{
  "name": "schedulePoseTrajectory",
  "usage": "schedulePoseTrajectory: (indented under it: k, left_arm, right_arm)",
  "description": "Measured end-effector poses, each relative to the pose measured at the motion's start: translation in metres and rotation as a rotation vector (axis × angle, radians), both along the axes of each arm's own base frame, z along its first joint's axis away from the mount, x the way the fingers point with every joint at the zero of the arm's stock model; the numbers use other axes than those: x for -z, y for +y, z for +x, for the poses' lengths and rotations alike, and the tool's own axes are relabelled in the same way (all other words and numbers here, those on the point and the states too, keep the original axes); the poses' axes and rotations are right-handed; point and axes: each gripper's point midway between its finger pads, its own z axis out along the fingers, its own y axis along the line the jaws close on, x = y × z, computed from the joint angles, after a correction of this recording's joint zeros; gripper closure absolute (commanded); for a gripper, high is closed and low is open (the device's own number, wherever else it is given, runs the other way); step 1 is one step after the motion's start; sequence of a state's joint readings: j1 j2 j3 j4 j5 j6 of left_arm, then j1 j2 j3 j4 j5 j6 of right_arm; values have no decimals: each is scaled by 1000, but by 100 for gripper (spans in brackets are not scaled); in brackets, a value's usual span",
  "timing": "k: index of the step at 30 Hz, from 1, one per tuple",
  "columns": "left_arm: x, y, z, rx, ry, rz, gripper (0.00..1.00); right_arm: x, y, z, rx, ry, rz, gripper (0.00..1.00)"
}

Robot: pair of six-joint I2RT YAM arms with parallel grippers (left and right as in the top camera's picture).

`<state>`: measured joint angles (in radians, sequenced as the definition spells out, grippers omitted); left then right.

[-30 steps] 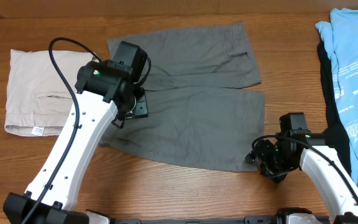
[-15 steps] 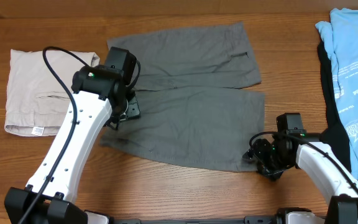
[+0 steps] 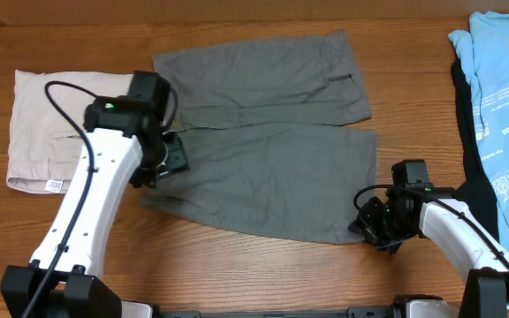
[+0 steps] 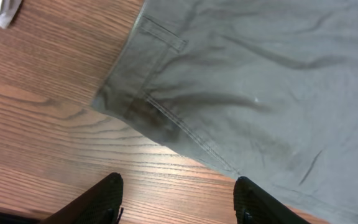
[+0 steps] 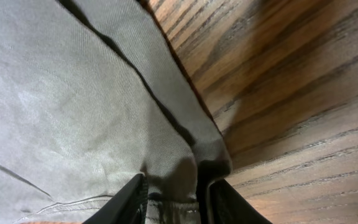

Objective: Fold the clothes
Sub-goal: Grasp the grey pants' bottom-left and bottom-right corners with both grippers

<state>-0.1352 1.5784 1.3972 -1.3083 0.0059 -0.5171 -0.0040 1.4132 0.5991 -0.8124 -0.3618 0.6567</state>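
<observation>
The dark grey shorts [image 3: 263, 132] lie spread flat in the middle of the tabletop [image 3: 237, 265], waistband to the left and both legs pointing right. The far leg carries a slit welt pocket [image 3: 338, 79]. The woven cloth is lightly creased, and the left wrist view shows a belt loop [image 4: 163, 34] and stitched seams at the near waist corner.

The left claw [image 4: 179, 202] is spread, hanging over bare wood just off that waist corner and touching nothing. The right claw [image 5: 176, 186] is at the near leg's hem corner, closing on the shorts, with a fold of cloth puckered between its fingers [image 5: 132, 199].

Folded beige shorts [image 3: 51, 124] rest just left of the waistband. A light-blue shirt [image 3: 502, 88] lies at the right edge, well apart.
</observation>
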Motion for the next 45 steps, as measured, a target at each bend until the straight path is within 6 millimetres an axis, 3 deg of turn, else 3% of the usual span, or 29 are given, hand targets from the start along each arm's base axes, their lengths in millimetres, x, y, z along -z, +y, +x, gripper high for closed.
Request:
schedulePoseTrajectory:
  k: [4,7,11,17,24,32,45]
  left_arm:
    - [5,14,0,-50,10,-28,25]
    - [15,20,-5,-67,36,-40,31]
    - [27,14,-18,-70,89,-77,29]
    - [43,12,-35,-90,154,-90,25]
    - [78,9,-49,-198,192,-113,26]
    - [97,13,-37,-370,133,-139,26]
    - [132,21,-46,-501,118,-152,34]
  right_arm:
    - [0,0,0,-1,-1,0,65]
    - [0,0,0,-4,-4,0,80]
    - [0,0,0,-4,-2,1,96]
    - [0,0,0,-2,-1,1,96]
    - [0,0,0,-2,0,1,96]
    - [0,0,0,-3,-1,0,96]
    - [0,0,0,-21,-8,0,96]
